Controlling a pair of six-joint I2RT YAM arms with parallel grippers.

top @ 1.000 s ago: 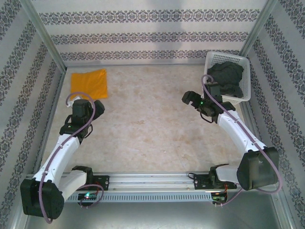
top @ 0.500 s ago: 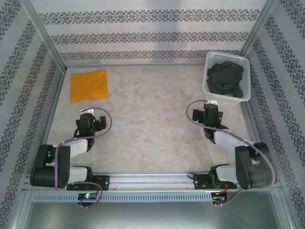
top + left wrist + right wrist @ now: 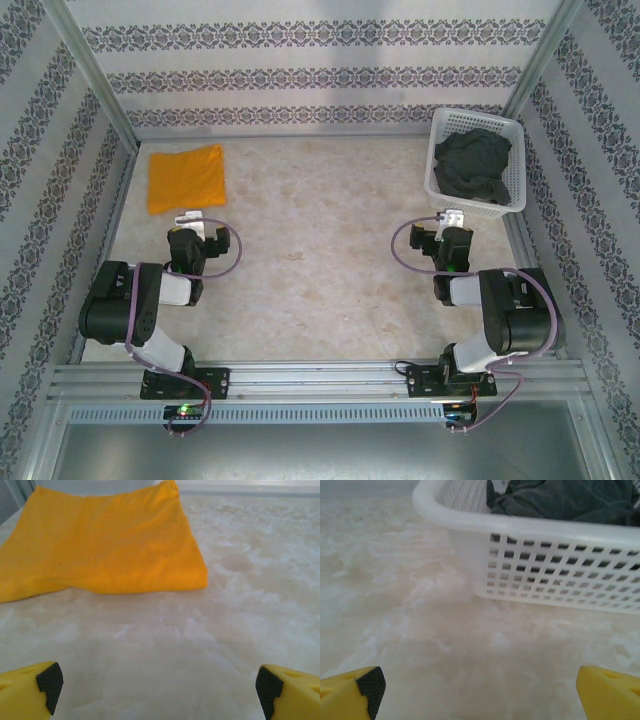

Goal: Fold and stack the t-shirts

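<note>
I am pulling both arms back toward the near edge of the bench [image 3: 320, 270]. A moment ago they were reaching out, the left one up by the orange-yellow t-shirt [image 3: 186, 178] and the right one by the white basket [image 3: 476, 113]. Now they are folding up close to their bases. The left pincer [image 3: 197, 224] is sitting wide apart and holding nothing, and it is pointing at the orange-yellow t-shirt, which is lying flat and folded near the far left corner. The right pincer [image 3: 450, 222] is wide apart too, with nothing in it, and it is facing the basket at the far right corner. The dark grey t-shirt [image 3: 472, 165] is lying in a crumpled heap inside that basket. I think this means only half the job is done. The grey one is waiting to be taken out, folded, and put on top of the orange-yellow one.
</note>
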